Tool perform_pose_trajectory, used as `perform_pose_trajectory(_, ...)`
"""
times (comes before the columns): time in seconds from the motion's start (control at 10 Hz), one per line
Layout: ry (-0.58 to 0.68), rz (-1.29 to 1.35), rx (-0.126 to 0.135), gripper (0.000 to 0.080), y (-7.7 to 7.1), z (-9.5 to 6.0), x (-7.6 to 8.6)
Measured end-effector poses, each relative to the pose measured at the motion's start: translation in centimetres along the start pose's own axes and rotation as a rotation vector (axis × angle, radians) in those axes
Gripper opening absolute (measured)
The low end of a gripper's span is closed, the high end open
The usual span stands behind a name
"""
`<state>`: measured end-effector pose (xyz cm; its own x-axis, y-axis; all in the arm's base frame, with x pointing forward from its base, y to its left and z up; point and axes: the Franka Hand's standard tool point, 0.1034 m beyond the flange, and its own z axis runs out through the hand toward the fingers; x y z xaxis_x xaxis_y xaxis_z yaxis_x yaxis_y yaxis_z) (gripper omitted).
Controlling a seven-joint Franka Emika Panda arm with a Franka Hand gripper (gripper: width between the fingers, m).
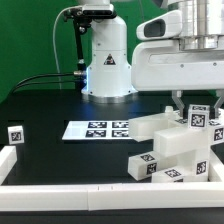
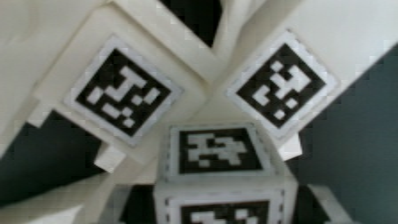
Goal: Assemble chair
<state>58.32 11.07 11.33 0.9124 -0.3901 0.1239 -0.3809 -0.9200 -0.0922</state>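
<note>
The chair parts point(image 1: 170, 150) are white, blocky plastic pieces. They are grouped on the black desk point(image 1: 60, 105) at the exterior view's right, inside the white border rails point(image 1: 100, 196). Several visible parts carry at least one square black-and-white tag. One small tagged part point(image 1: 16, 134) stands apart at the exterior view's left, near the rail.

The marker board point(image 1: 98, 129) lies flat on the desk, just beside the group, and shows four tags.

The pincer point(image 1: 195, 108) is positioned directly over the group, with its fingers on either side of a tagged block point(image 1: 198, 116). The pincer is clenched on that block.

The wrist view shows two tagged faces point(image 2: 121, 88) set at angles, meeting in a V, with a tagged block point(image 2: 221, 152) below them.

No brand name or readable text is visible. The arm's base point(image 1: 107, 70) bears a dark triangular emblem; its detail is too small to read.
</note>
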Motion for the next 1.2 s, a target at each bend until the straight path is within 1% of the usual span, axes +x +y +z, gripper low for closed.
perform_pose_trajectory(0.1, -0.001, 0.047, 0.002, 0.0281, 0.01, 0.01, -0.02)
perform_pose_trajectory(0.2, -0.005, 0.198, 0.012, 0.0281, 0.06, 0.03, -0.03)
perform_pose_trajectory(0.4, -0.007, 0.4, 0.012, 0.0281, -0.07, 0.05, -0.16)
perform_pose_trajectory(0.5, -0.012, 0.529, 0.02, 0.0281, -0.23, 0.03, -0.22)
perform_pose_trajectory(0.9, -0.024, 0.728, 0.032, 0.0281, -0.48, -0.03, -0.26)
perform_pose_trajectory(1.1, -0.047, 0.945, 0.065, 0.0281, -0.41, -0.08, 0.0)
perform_pose_trajectory(1.2, -0.051, 1.037, 0.086, 0.0282, -0.28, -0.12, 0.28)
